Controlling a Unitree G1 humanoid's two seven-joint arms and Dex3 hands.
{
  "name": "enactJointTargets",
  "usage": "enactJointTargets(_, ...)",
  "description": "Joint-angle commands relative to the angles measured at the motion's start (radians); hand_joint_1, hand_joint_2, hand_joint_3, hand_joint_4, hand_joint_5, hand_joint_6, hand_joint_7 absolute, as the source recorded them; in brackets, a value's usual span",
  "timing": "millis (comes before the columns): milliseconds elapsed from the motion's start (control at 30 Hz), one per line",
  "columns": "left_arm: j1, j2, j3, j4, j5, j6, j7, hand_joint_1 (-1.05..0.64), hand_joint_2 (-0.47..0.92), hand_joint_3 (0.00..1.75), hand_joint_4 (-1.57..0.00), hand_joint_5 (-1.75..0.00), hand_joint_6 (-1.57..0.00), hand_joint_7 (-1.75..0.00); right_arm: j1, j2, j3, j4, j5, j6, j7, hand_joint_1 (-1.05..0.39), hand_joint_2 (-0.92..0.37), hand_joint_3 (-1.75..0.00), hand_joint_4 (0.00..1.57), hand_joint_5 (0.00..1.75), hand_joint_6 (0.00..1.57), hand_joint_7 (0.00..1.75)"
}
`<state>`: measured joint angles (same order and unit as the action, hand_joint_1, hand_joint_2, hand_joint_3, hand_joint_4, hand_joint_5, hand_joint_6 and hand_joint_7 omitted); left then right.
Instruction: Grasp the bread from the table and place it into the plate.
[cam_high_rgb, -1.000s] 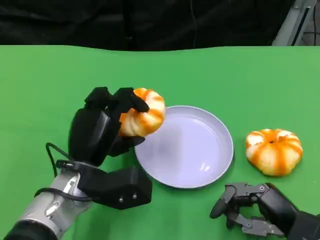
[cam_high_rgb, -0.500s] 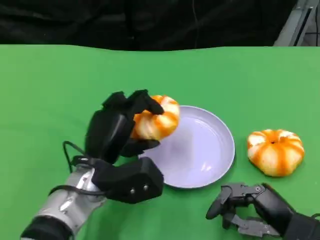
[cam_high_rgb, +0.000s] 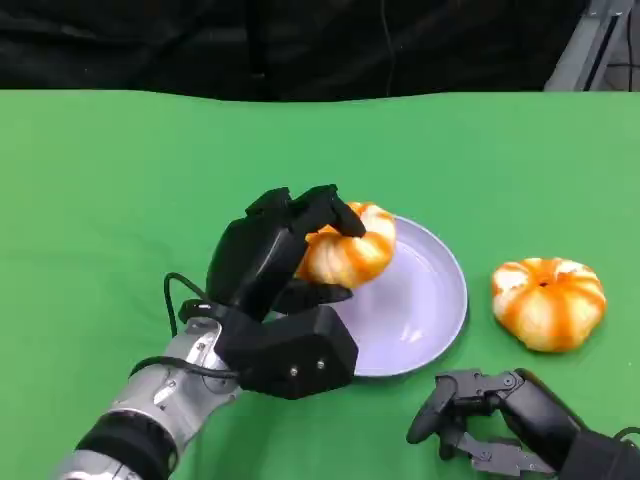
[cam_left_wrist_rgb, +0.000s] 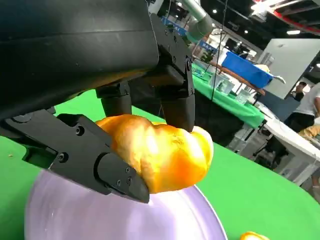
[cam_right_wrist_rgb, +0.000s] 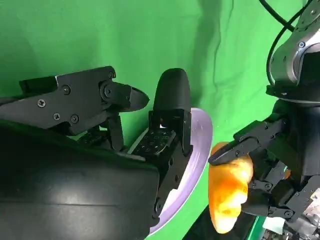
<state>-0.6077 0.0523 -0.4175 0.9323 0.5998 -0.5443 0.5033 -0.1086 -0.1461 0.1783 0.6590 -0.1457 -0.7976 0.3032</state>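
1. Left hand (cam_high_rgb: 268, 262) grips an orange-and-white striped bread (cam_high_rgb: 348, 245), fingers (cam_high_rgb: 318, 210) curled over its top and the thumb under it.
2. That bread is off the table, held above the left rim of the plate (cam_high_rgb: 430, 300); head view does not settle whether it touches the plate surface.
3. Left wrist view: bread (cam_left_wrist_rgb: 160, 152) is clamped between black fingers (cam_left_wrist_rgb: 175, 95) above and a thumb below, with the lavender plate (cam_left_wrist_rgb: 100, 220) right under it and a slight gap visible.
4. Plate is round, pale lavender, sitting on the green table (cam_high_rgb: 100, 180) near centre, partly covered by the left hand.
5. A second bread (cam_high_rgb: 548, 303), same pumpkin-like shape with orange stripes, lies on the table just right of the plate, not touching it.
6. Right hand (cam_high_rgb: 480, 415) sits low at the near right edge of the table, below the second bread and apart from it, fingers loosely bent and spread, holding nothing.
7. Right wrist view: right hand's fingers (cam_right_wrist_rgb: 170, 115) are apart with nothing between them; plate rim (cam_right_wrist_rgb: 202, 145) shows past them, and the left hand (cam_right_wrist_rgb: 280, 165) with the held bread (cam_right_wrist_rgb: 227, 195) beyond.
8. Black cable (cam_high_rgb: 175, 300) loops beside the left wrist.
9. Dark backdrop behind the far table edge.
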Motion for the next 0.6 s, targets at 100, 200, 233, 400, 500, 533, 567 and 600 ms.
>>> enactJointTargets(100,-0.060,-0.023,-0.013,0.061,-0.012,0.009,-0.097,-0.10,0.86,0.00,-0.55,-1.54,-0.61,-1.27,-0.002,-0.010,0.002,0.005,0.014,-0.014,0.011,0.00,-0.92,-0.45,0.73,1.41,0.82,1.02)
enactJointTargets(200,-0.085,-0.046,0.001,0.093,-0.042,0.015,-0.155,-0.12,0.86,0.00,-0.55,-1.46,-0.63,-1.17,-0.002,-0.013,0.001,0.006,0.012,-0.012,0.011,-0.01,-0.92,-0.46,0.73,1.44,0.82,1.03)
enactJointTargets(233,-0.092,-0.052,0.005,0.102,-0.050,0.016,-0.171,-0.13,0.87,0.00,-0.55,-1.43,-0.64,-1.14,-0.002,-0.014,0.001,0.007,0.012,-0.012,0.012,-0.01,-0.92,-0.46,0.73,1.45,0.81,1.03)
enactJointTargets(400,-0.131,-0.069,-0.002,0.152,-0.055,0.018,-0.216,-0.06,0.83,0.00,-0.57,-1.37,-0.77,-0.87,-0.001,-0.007,0.002,0.002,0.011,-0.007,0.008,0.00,-0.92,-0.46,0.72,1.47,0.81,1.04)
enactJointTargets(500,-0.153,-0.077,-0.008,0.183,-0.048,0.025,-0.219,-0.04,0.82,0.00,-0.56,-1.39,-0.82,-0.80,-0.002,-0.010,0.004,-0.001,0.000,0.001,0.003,-0.01,-0.92,-0.47,0.72,1.48,0.81,1.04)
enactJointTargets(533,-0.159,-0.080,-0.009,0.191,-0.047,0.029,-0.223,-0.04,0.82,0.00,-0.56,-1.40,-0.82,-0.80,-0.003,-0.010,0.004,0.001,0.000,0.000,0.003,-0.01,-0.92,-0.47,0.72,1.48,0.81,1.05)
enactJointTargets(567,-0.164,-0.081,-0.010,0.196,-0.047,0.032,-0.226,-0.04,0.82,0.00,-0.55,-1.40,-0.82,-0.80,-0.004,-0.010,0.004,0.004,0.000,-0.003,0.004,-0.01,-0.92,-0.47,0.72,1.48,0.81,1.05)
enactJointTargets(600,-0.169,-0.083,-0.013,0.204,-0.045,0.034,-0.226,-0.03,0.82,0.00,-0.54,-1.41,-0.82,-0.81,-0.006,-0.009,0.004,0.009,0.003,-0.009,0.004,0.00,-0.92,-0.47,0.72,1.49,0.80,1.05)
